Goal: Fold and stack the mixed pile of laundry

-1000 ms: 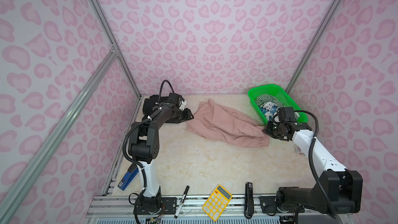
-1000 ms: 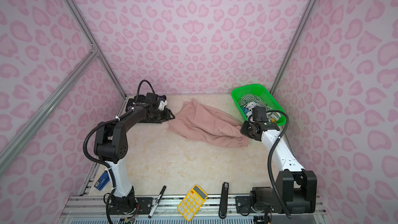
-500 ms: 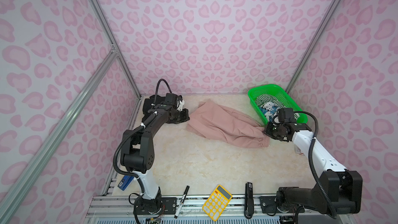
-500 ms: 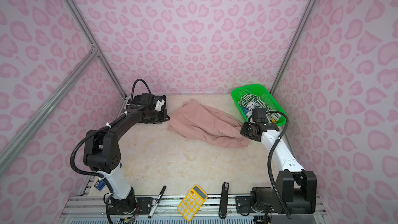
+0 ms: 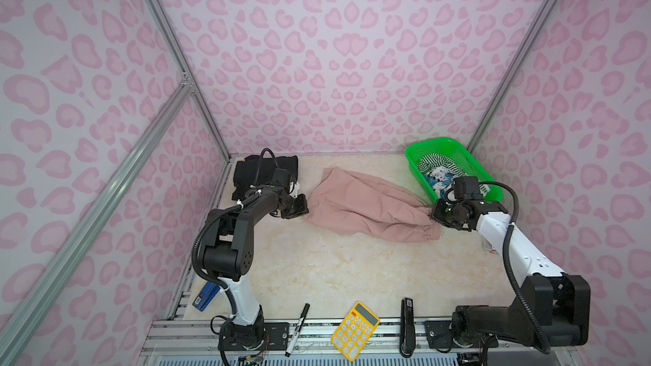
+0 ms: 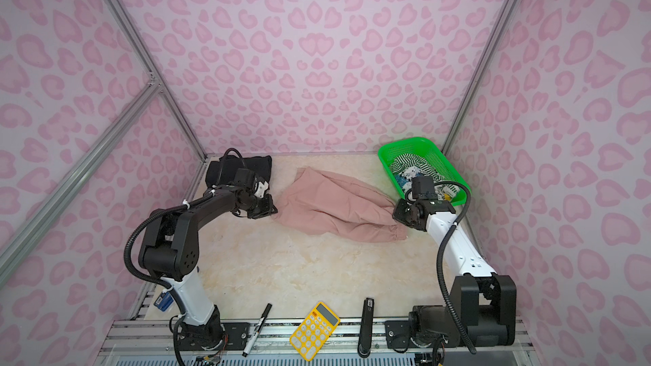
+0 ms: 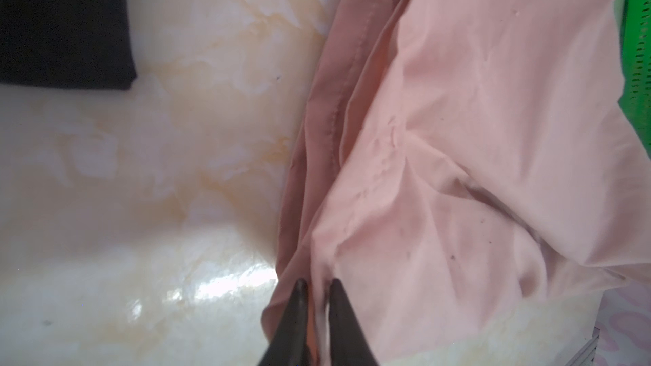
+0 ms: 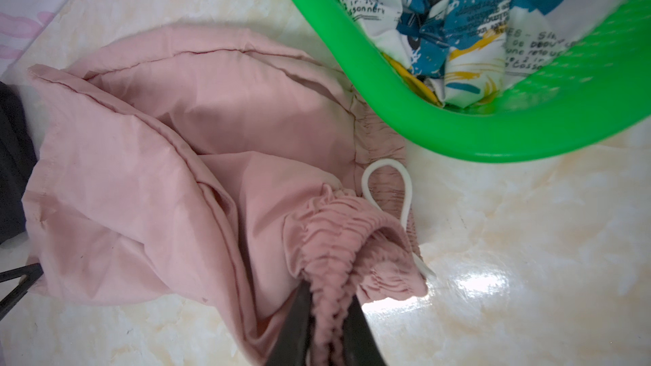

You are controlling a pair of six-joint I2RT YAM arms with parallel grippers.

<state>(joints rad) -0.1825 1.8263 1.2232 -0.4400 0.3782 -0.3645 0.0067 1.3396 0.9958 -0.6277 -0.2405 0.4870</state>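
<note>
**Dusty-pink shorts [image 5: 366,205] on the bench [image 5: 317,269], pinched at both ends.**
In both top views we see them stretched between the arms. Left wrist: the left gripper [image 7: 318,285], nearly closed, nips a thin hem fold; we judge it may slip. Right wrist: the right gripper [image 8: 329,297] clamps the waistband beside the green basket [image 8: 458,128]; lifting could snag its rim.

Crumpled dusty-pink fabric shorts [image 5: 366,205] mid-table, left gripper [image 5: 301,207] at one end, right gripper [image 5: 433,213] at the other, folded black garment [image 5: 246,177] back left, bright green plastic mesh basket [image 5: 458,154] back right holding black-white striped cloth [image 5: 436,163] and blue-white printed cloth [image 5: 438,176]
</note>
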